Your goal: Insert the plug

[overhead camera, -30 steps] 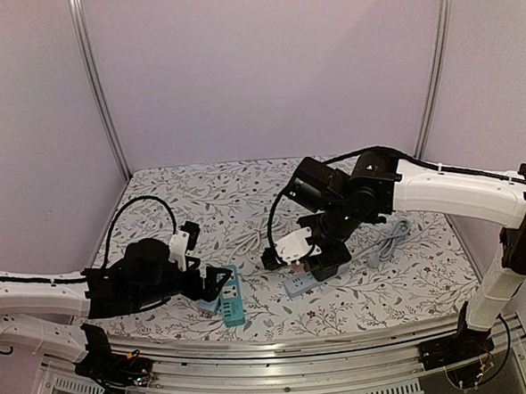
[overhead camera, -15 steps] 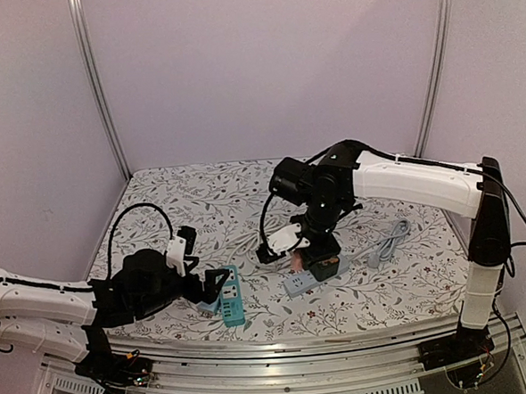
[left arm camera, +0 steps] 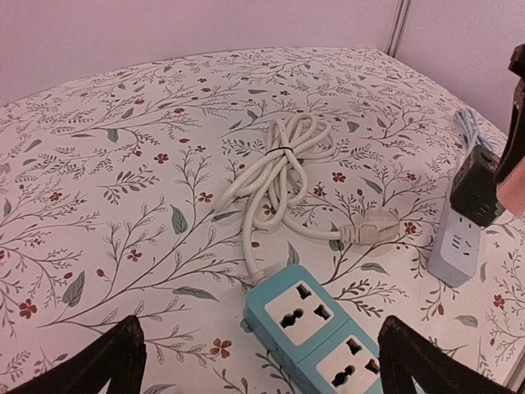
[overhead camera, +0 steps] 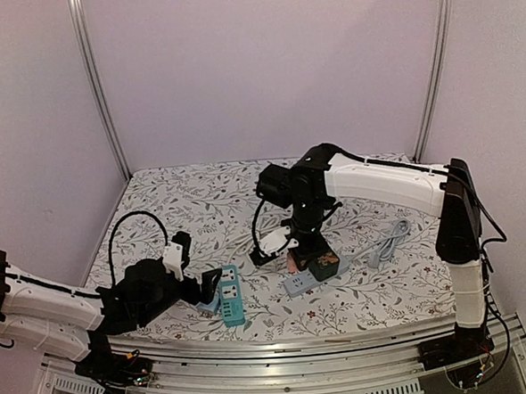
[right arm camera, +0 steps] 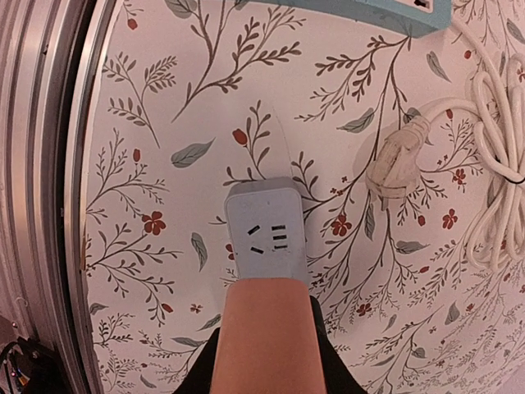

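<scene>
A black plug (overhead camera: 324, 266) stands on the far end of the grey power strip (overhead camera: 299, 283); in the left wrist view the plug (left arm camera: 478, 193) sits atop the strip (left arm camera: 456, 249). My right gripper (overhead camera: 313, 258) is shut on a pink plug. In the right wrist view the pink plug (right arm camera: 267, 336) hides most of the black one, and the strip's free socket (right arm camera: 267, 234) shows ahead. My left gripper (overhead camera: 208, 293) is open and hovers just left of a teal power strip (overhead camera: 230, 296), whose sockets (left arm camera: 321, 328) show between its dark fingertips (left arm camera: 115, 361).
The teal strip's white cable coil (left arm camera: 283, 164) and its white plug (left arm camera: 373, 228) lie on the floral cloth between the two strips. A grey cable (overhead camera: 389, 241) trails right of the grey strip. The table's metal front rail (right arm camera: 49, 205) runs close by.
My right arm has swung left and folded in, with the gripper staying over the grey strip's far end. My left arm has drawn back slightly toward the left.
</scene>
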`<state>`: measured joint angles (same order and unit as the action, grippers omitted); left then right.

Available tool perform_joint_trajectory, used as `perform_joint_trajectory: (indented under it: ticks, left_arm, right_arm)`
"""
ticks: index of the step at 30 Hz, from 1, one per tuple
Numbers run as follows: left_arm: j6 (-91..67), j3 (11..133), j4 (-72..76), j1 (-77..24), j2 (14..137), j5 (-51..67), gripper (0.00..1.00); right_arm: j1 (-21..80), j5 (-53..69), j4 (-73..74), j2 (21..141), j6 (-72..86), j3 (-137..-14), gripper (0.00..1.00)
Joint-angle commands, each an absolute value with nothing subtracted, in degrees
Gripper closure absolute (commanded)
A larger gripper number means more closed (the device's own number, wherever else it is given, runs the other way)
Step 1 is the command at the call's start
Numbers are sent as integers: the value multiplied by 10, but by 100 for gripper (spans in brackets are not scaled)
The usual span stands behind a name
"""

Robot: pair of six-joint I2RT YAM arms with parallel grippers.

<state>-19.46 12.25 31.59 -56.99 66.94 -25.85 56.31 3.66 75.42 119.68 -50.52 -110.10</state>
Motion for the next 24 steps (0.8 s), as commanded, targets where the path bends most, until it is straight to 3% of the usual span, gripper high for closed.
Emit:
perform_joint_trajectory:
  ticks: [1, 24]
  left_arm:
    - [-179, 94, 358, -570, 649, -295, 1]
    - [-194, 71, 339, -569, 596, -308, 1]
  right_arm:
    - [559, 39, 777, 1240, -523, -1129, 100]
    - [558, 3, 772, 1298, -519, -1150, 100]
